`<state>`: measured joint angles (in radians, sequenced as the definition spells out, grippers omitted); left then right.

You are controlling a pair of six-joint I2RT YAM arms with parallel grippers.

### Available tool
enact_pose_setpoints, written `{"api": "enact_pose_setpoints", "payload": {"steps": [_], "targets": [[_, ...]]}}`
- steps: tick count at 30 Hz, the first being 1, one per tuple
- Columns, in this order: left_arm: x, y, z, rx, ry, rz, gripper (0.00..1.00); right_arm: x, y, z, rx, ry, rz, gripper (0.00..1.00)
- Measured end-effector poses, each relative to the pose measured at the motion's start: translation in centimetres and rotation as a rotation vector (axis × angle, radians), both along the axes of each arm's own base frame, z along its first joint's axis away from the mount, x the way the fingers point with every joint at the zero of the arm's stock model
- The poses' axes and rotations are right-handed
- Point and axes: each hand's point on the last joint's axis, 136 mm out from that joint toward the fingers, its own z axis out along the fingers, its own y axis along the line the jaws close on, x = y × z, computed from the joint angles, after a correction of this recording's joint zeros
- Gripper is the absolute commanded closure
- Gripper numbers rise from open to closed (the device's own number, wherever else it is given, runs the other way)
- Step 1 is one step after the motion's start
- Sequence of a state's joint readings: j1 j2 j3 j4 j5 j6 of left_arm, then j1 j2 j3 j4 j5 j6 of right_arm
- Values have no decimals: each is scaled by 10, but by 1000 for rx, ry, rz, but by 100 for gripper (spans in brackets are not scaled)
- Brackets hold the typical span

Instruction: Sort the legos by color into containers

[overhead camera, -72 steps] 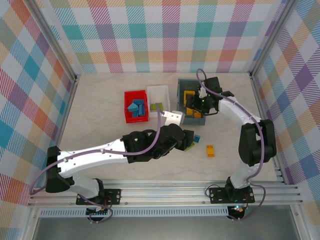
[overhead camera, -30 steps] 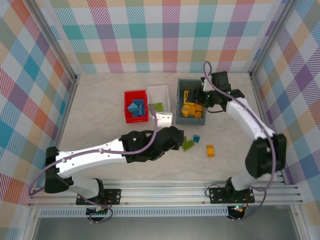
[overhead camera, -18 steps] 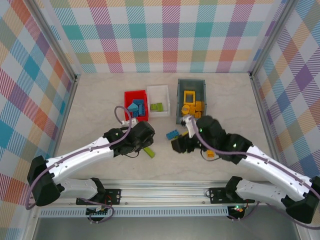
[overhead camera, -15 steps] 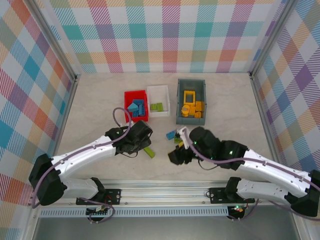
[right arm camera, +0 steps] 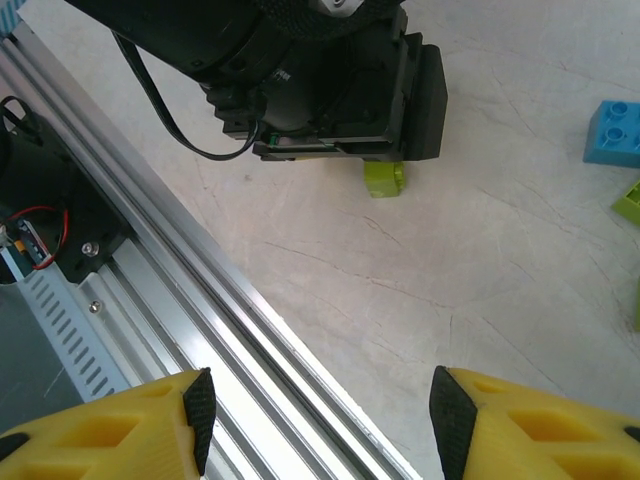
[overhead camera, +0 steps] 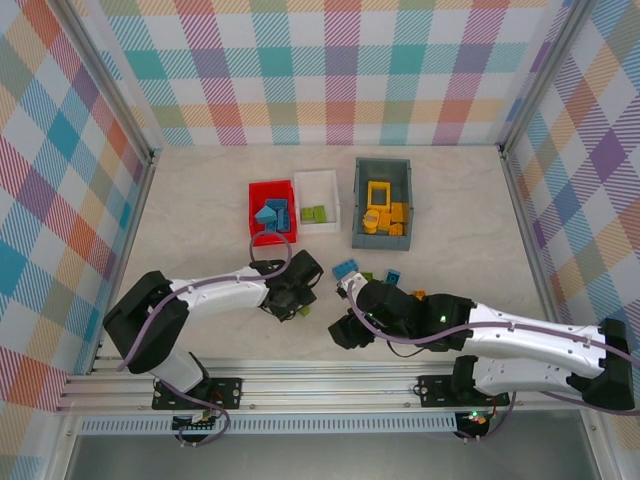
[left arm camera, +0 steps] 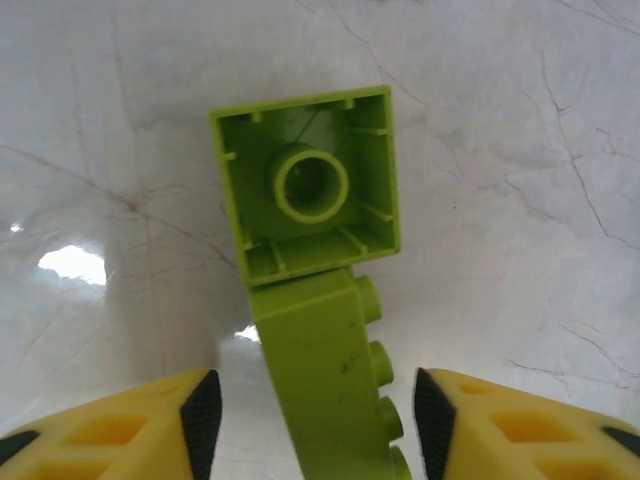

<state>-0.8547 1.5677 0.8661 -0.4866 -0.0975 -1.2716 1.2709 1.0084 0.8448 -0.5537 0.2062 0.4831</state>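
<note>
Left claw [left arm camera: 308, 430] standing spread around a lime brick [left arm camera: 325, 390], wrist view giving you an upturned lime piece [left arm camera: 305, 185] touching it, overhead the arm hiding most of both, right claw [right arm camera: 318, 410] gaping empty.

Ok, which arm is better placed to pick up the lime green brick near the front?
Left. The left hand is open astride the lime green brick, a finger on either side. The right hand hangs open over bare table, with that brick well ahead of it.
</note>
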Motion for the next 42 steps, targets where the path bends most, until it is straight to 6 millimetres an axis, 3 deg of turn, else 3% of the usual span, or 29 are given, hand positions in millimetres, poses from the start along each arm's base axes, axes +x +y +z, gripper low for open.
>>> {"api": "enact_pose_setpoints", "payload": {"steps": [7, 11, 14, 17, 19, 22, 24, 27, 32, 37, 42], "targets": [[5, -6, 2, -32, -23, 15, 83, 2, -1, -1, -3, -6, -19, 40], [6, -3, 11, -23, -41, 4, 86, 6, -2, 1, -1, -16, -46, 43], [18, -8, 41, -22, -79, -36, 87, 14, -7, 12, 23, -50, -92, 45], [48, -25, 92, -70, -165, -87, 88, 27, -14, 34, 81, -101, -165, 46], [79, -30, 129, -104, -239, -104, 88, 38, -16, 51, 130, -133, -214, 47], [130, -24, 165, -106, -321, -119, 88, 61, -18, 71, 181, -178, -297, 47], [162, -24, 175, -89, -351, -146, 88, 78, -15, 80, 199, -198, -346, 48], [211, -30, 172, -61, -372, -205, 88, 105, -6, 86, 206, -210, -407, 49], [268, -43, 138, -27, -366, -302, 87, 137, 4, 83, 198, -209, -464, 49], [293, -52, 103, -46, -325, -361, 88, 143, 8, 80, 205, -190, -464, 49], [303, -52, 77, -85, -283, -376, 86, 145, 8, 81, 217, -180, -470, 49]]}}
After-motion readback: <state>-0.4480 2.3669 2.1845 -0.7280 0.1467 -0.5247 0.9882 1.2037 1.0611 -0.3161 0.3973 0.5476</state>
